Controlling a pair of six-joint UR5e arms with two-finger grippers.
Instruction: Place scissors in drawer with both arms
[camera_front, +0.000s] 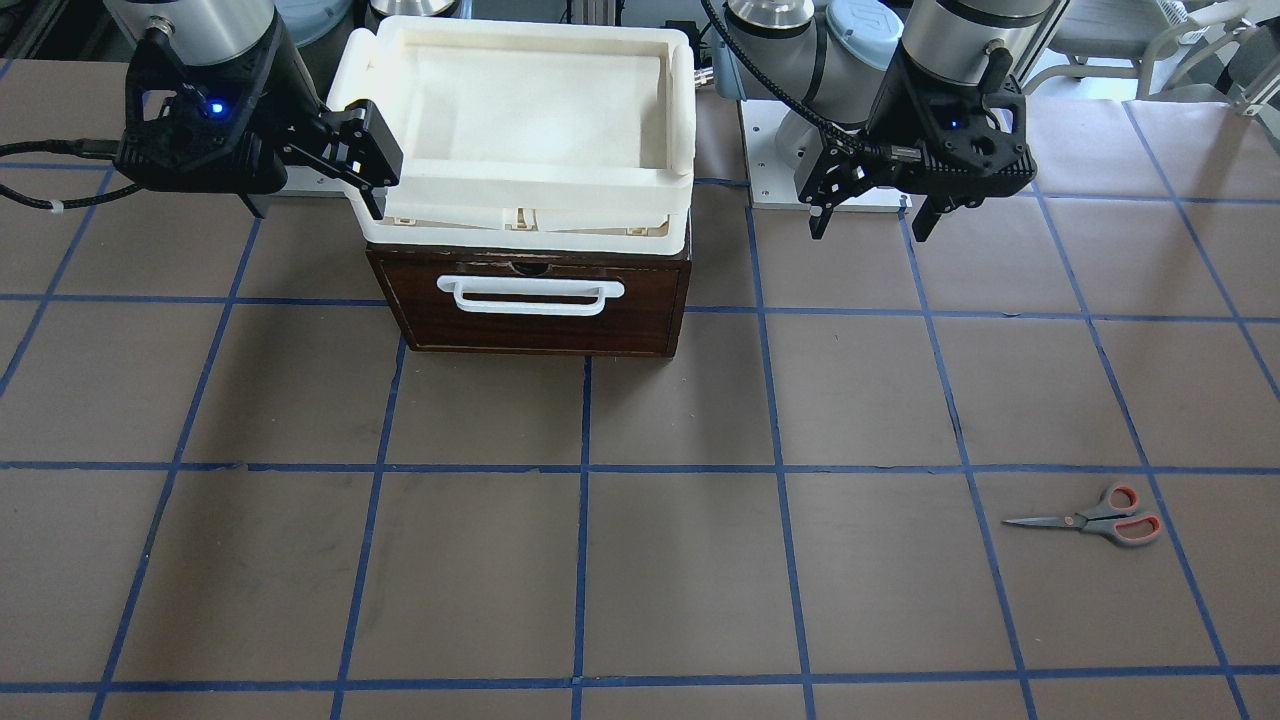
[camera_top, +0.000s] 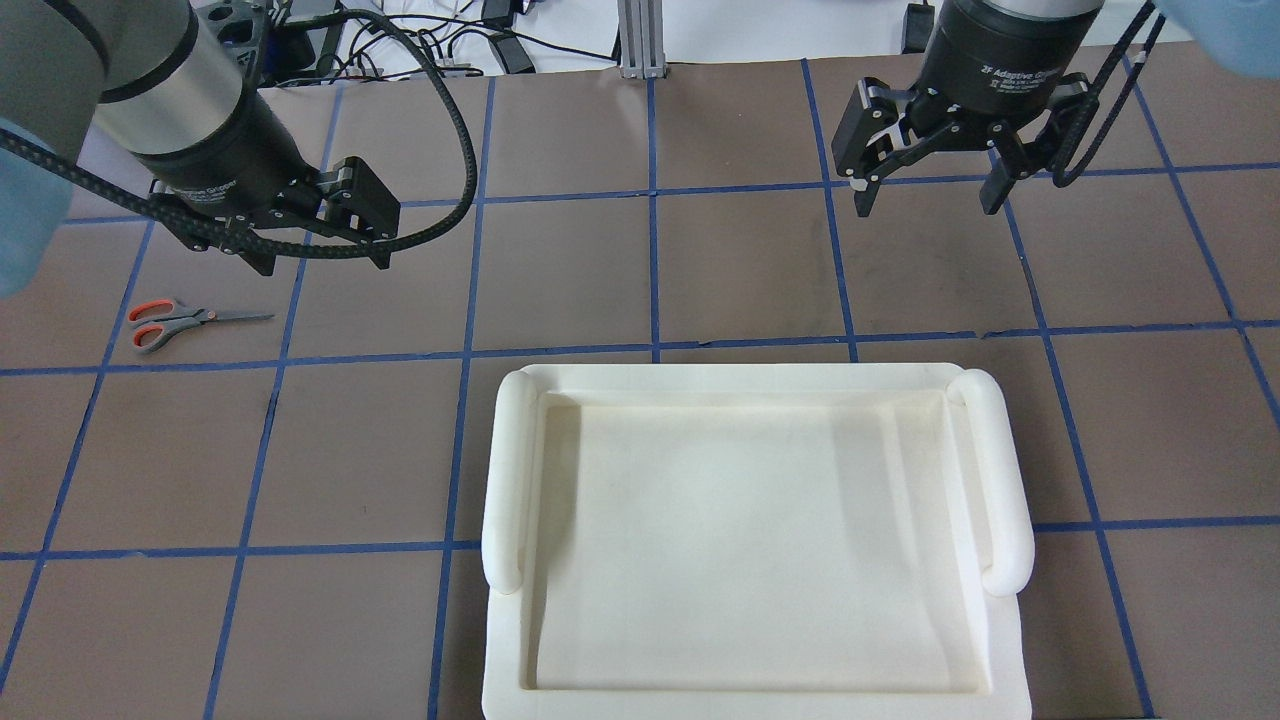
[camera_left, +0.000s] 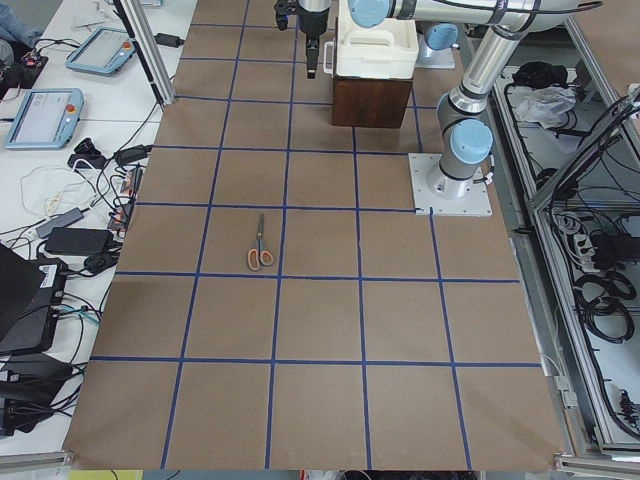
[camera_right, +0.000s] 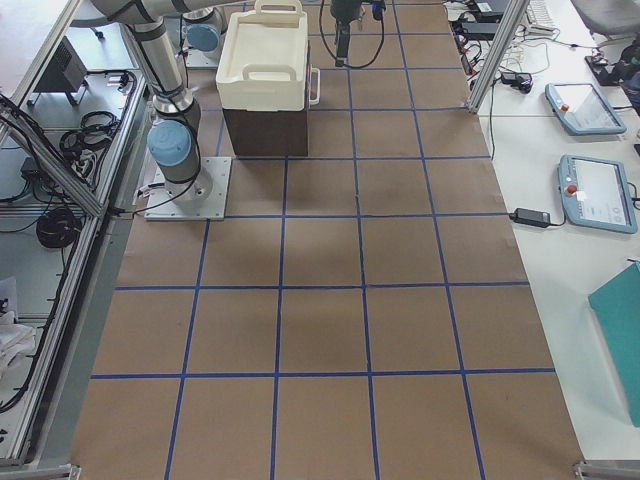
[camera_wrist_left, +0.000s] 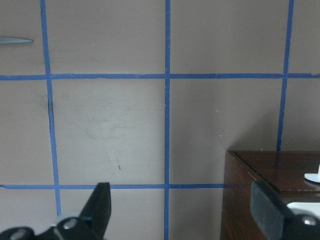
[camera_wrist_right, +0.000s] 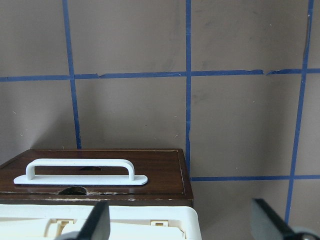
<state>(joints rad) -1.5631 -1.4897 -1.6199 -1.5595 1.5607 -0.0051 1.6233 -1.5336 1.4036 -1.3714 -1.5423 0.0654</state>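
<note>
The scissors (camera_front: 1095, 520) lie flat on the brown surface (camera_front: 680, 580) with blades closed: slim grey metal, dark grey loops lined orange-red (tips toward the surface's middle). They are well apart from the shut drawer (camera_front: 530, 330), which carries a cream bin (camera_front: 520, 195). The left gripper (camera_front: 872, 220) and right gripper (camera_top: 927, 200) hang spread and empty.

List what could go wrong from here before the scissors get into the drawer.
1. The scissors lie flat on the table, so the open left gripper may scrape the surface or slip off the thin blades.
2. The drawer is shut and a white bin sits on top. Pulling the handle with the open right gripper might slide the whole thing or shift the bin rather than open it.
</note>
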